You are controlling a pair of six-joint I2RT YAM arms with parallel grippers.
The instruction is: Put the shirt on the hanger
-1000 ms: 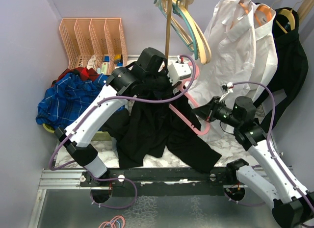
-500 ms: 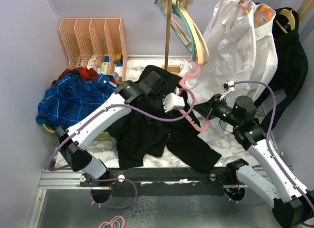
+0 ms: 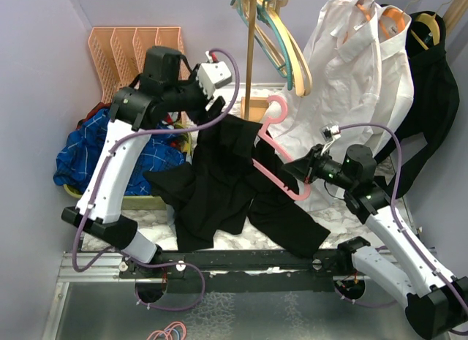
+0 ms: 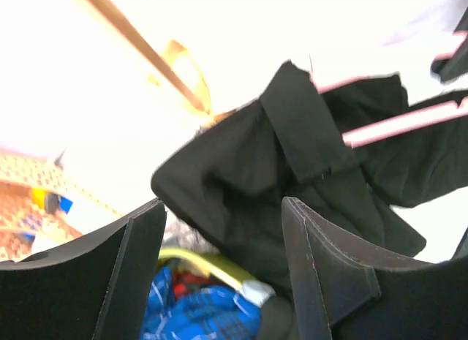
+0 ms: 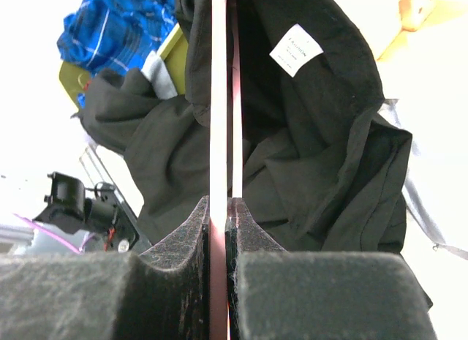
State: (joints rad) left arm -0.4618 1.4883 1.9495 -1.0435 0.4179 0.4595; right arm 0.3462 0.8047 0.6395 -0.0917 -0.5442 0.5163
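Observation:
The black shirt [image 3: 223,183] lies crumpled on the table, its upper part draped over one arm of the pink hanger [image 3: 272,144]. My right gripper [image 3: 302,170] is shut on the hanger's lower end. In the right wrist view the pink hanger's bar [image 5: 219,135] runs straight up from my right gripper [image 5: 221,212], past the shirt's white neck label [image 5: 296,49]. My left gripper [image 3: 213,112] hovers open above the shirt's top edge. In the left wrist view nothing sits in my left gripper [image 4: 223,263]; the shirt [image 4: 278,164] and the hanger [image 4: 402,122] lie beyond it.
A blue plaid garment [image 3: 99,146] fills a yellow-green bin at the left, with a peach rack [image 3: 135,51] behind it. A wooden pole [image 3: 252,55] stands behind the shirt. Cream and teal hangers [image 3: 281,51], a white shirt [image 3: 358,77] and a dark garment [image 3: 431,99] hang at the back right.
My left gripper opened, let go of the shirt and swung up and back to the left. The shirt slumped lower. The right gripper kept its hold on the hanger.

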